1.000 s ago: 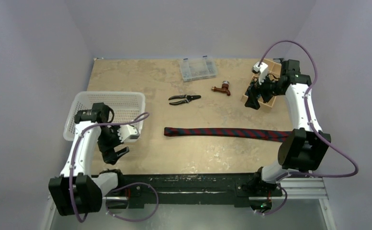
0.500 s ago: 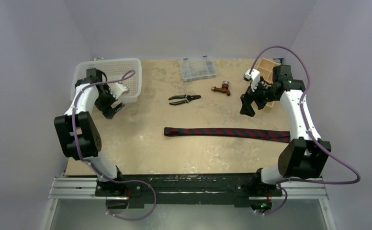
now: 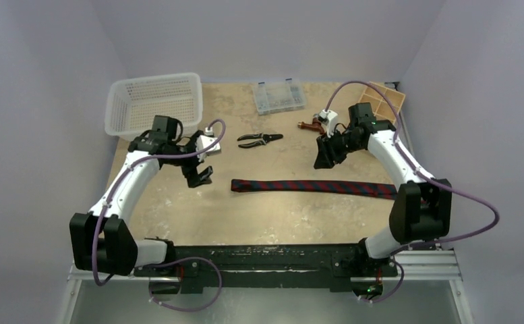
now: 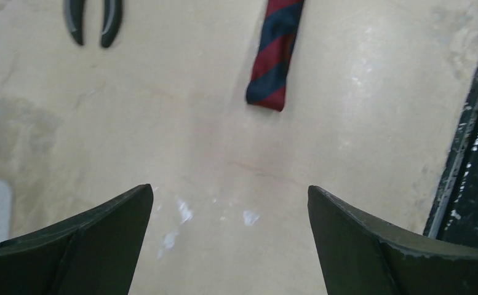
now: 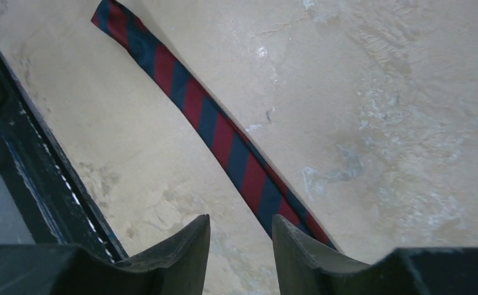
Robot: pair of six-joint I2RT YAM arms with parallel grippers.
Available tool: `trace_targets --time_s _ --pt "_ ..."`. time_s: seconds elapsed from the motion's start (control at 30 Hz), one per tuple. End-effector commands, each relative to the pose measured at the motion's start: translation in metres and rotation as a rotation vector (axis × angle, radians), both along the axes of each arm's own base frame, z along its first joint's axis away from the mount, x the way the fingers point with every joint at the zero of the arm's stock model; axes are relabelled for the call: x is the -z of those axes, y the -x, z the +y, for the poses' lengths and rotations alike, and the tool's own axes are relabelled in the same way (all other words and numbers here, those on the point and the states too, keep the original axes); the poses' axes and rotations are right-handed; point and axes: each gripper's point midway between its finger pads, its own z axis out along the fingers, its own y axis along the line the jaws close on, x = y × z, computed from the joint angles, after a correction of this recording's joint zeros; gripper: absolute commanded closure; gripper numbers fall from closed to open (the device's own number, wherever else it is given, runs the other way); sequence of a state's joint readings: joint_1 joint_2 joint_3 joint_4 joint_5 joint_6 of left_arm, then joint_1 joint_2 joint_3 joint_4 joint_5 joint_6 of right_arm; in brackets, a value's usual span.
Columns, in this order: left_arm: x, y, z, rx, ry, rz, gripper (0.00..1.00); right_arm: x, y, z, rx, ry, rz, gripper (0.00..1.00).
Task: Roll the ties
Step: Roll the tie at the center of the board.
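One tie [image 3: 313, 187], navy with dark red stripes, lies flat as a long strip across the middle of the table. My left gripper [image 3: 201, 177] hovers just left of its left end, wide open and empty. In the left wrist view that tie end [image 4: 272, 67] lies ahead of the spread gripper [image 4: 230, 196]. My right gripper [image 3: 326, 159] hangs just behind the tie's middle. In the right wrist view the tie [image 5: 224, 141] runs diagonally past the gripper [image 5: 240, 224], whose jaws stand a narrow gap apart with nothing between them.
A white mesh basket [image 3: 127, 108] stands at the back left. Black-handled pliers [image 3: 259, 139], a brown fitting [image 3: 310, 125] and a clear compartment box [image 3: 279, 96] lie behind the tie. A wooden box [image 3: 384, 94] sits at the back right. The black rail [image 3: 272, 256] runs along the near edge.
The white basket went to the back left; my left gripper left it and swung right towards the tie's end. My right gripper moved left from the wooden box, its jaws narrowing.
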State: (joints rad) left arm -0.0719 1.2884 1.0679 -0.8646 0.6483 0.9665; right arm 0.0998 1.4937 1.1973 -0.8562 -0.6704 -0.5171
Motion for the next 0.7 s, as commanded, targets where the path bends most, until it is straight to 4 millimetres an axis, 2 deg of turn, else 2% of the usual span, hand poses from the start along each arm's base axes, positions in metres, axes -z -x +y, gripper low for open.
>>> trace_targets --time_s 0.0,0.13,0.2,0.27,0.37,0.47,0.57,0.67 --pt "0.005 0.011 -0.057 0.158 0.203 0.018 0.05 -0.002 -0.022 0.029 0.138 -0.150 0.117 0.63" --pt "0.017 0.008 -0.070 0.280 0.174 -0.052 0.06 0.016 -0.020 0.054 0.139 -0.169 0.201 0.68" --pt "0.030 0.006 -0.069 0.330 0.088 -0.068 0.08 0.031 -0.016 0.070 0.086 -0.105 0.196 0.68" --pt "0.038 0.001 -0.068 0.323 0.038 -0.063 0.09 0.049 -0.014 0.074 0.025 -0.002 0.180 0.69" --pt "0.043 0.001 -0.074 0.336 -0.017 -0.057 0.09 0.067 -0.016 0.055 -0.033 0.149 0.157 0.67" --pt "0.044 0.008 -0.090 0.348 -0.012 -0.030 0.09 0.074 -0.010 0.024 -0.080 0.302 0.083 0.59" --pt "0.044 0.010 -0.104 0.342 0.018 -0.019 0.08 0.081 -0.004 0.002 -0.104 0.406 0.035 0.53" --pt "0.042 0.006 -0.112 0.297 0.061 0.010 0.08 0.087 -0.003 0.002 -0.130 0.409 0.027 0.46"
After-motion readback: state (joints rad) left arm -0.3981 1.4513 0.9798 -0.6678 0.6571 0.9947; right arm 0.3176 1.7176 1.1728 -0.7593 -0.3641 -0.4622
